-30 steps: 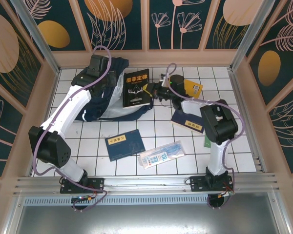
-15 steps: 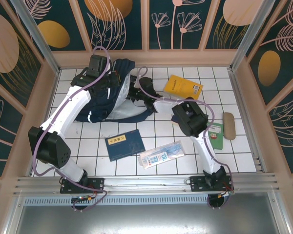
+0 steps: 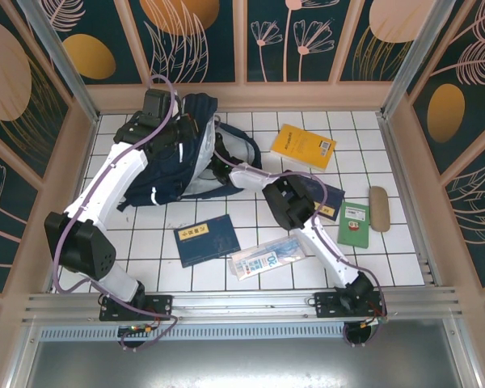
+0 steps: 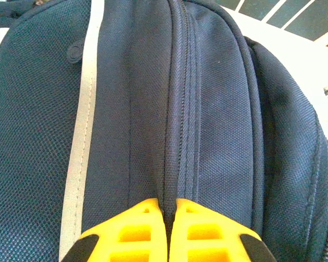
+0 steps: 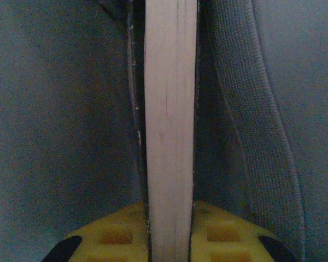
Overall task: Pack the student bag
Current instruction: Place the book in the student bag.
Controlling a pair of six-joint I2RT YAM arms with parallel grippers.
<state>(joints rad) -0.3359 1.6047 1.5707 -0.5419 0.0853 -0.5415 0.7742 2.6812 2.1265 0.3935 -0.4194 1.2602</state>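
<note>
While your right gripper [image 5: 169,240] clamps a book [image 5: 169,109] edge-on inside the student bag [image 3: 174,174] at the table's far left, the book's long axis runs straight ahead, deeper in. Your left gripper [image 4: 169,232] pinches the bag's zip seam [image 4: 177,109].

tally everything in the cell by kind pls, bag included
backpacks: 1, dark navy fabric student bag
books: 5, yellow paperback, blue softcover, dark navy book, small green booklet, dark-covered book in the right claw
cases: 1, tan oblong case
packets: 1, clear plastic packet
total: 8
</note>
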